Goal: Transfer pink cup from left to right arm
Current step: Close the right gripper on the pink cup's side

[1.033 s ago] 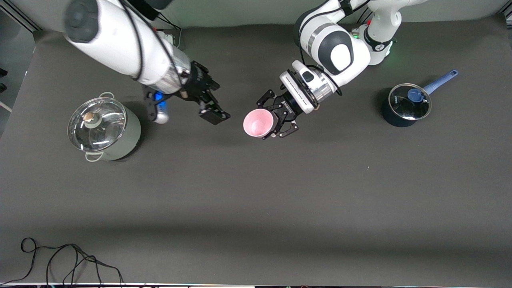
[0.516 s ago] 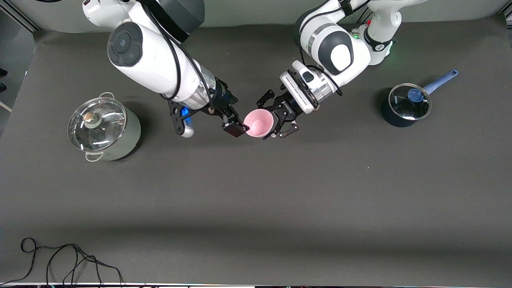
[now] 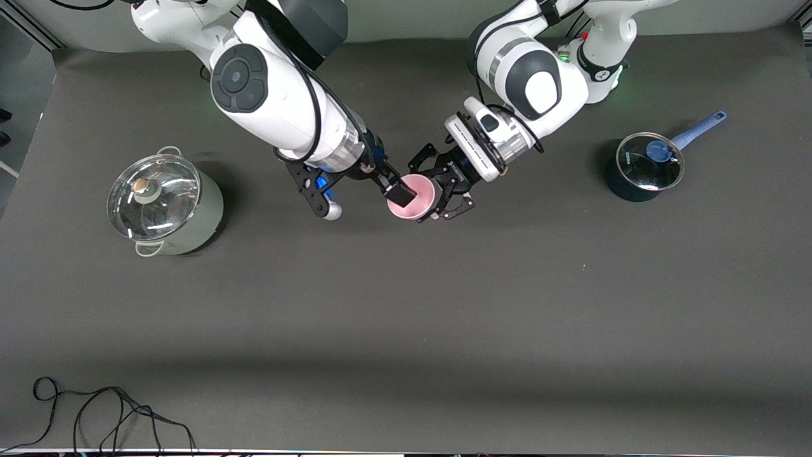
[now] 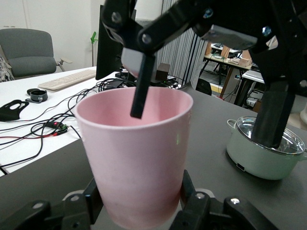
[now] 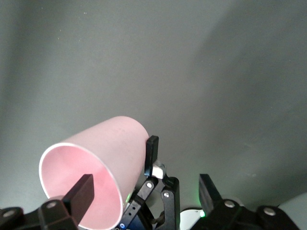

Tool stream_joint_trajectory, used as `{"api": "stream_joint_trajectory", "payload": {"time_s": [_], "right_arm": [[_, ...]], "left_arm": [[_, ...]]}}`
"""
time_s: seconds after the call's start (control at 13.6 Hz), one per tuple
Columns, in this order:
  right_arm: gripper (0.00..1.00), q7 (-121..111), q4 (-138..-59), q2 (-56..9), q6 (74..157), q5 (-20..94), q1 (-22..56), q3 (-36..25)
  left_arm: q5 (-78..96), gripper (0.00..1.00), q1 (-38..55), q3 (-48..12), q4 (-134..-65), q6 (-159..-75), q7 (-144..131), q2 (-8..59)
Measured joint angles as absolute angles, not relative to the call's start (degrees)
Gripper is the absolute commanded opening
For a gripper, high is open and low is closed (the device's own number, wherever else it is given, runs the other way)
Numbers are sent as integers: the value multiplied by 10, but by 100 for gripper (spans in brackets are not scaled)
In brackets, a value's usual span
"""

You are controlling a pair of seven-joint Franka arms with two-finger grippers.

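Up over the middle of the table, the pink cup [image 3: 411,196] is clamped by its base in the left gripper [image 3: 447,184], mouth toward the right arm. One finger [image 4: 142,86] of the right gripper [image 3: 398,190] reaches inside it, jaws still apart. A lidded green pot [image 3: 166,206] and lidded blue saucepan [image 3: 644,166] stand at the table's ends.

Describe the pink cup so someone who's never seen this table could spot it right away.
Start at the dark table, near the middle of the edge where the arms stand. There the left gripper holds the pink cup in the air, and the right gripper has one finger inside its rim. It is the only pink thing, far smaller than the pots.
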State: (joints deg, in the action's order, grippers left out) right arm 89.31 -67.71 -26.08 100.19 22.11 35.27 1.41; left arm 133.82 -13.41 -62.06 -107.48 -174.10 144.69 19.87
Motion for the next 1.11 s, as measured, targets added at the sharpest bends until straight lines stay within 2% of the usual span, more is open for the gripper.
{"api": "stream_joint_trajectory", "payload": {"time_s": [0.07,0.44,0.66,0.81,0.89,0.96,1.11], "right_arm": [[0,888,-677,-262,1002,221,354,14],[0,881,-676,-263,1002,219,354,14],[0,874,-674,-265,1010,216,354,14],[0,875,-674,-266,1009,216,354,14],[0,875,-673,-266,1010,216,354,14],[0,875,-673,-266,1010,216,354,14],[0,871,-673,-266,1005,215,354,14]], "left_arm": [[1338,46,-134,-621,-1075,-1741,1447,199],[1338,46,-134,-620,-1075,-1741,1447,200],[1338,54,-129,-621,-1075,-1741,1447,202],[1338,63,-129,-620,-1075,-1743,1451,202],[1338,73,-129,-620,-1075,-1744,1451,202],[1338,100,-128,-620,-1075,-1744,1451,202],[1338,100,-129,-617,-1074,-1745,1448,202]]}}
